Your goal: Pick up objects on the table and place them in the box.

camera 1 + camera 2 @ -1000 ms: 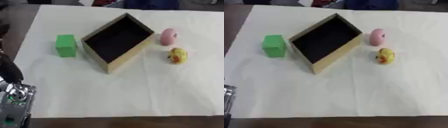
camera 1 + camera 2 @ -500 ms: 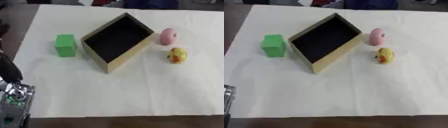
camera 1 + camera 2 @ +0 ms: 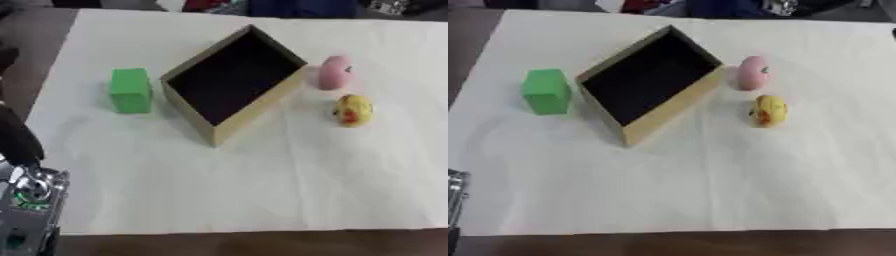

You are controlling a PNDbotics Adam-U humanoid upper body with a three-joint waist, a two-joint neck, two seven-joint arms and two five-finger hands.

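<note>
An open cardboard box (image 3: 259, 107) with a dark inside stands turned cornerwise in the middle of the white cloth. Left of it, apart from its wall, a green block (image 3: 131, 90) stands upright. On the box's right lies a pink rounded object (image 3: 334, 72), close to the wall. A yellow rounded object with red marks (image 3: 353, 110) lies just in front of the pink one. My left hand (image 3: 26, 185), black and silver, shows only partly at the lower left corner, far from all of these. My right hand shows only partly at the top edge, towards the right.
The white cloth (image 3: 262, 190) covers most of the table. Brown table edge (image 3: 262, 244) shows along the front and at the far left. Dark and blue things lie along the far edge (image 3: 289, 7).
</note>
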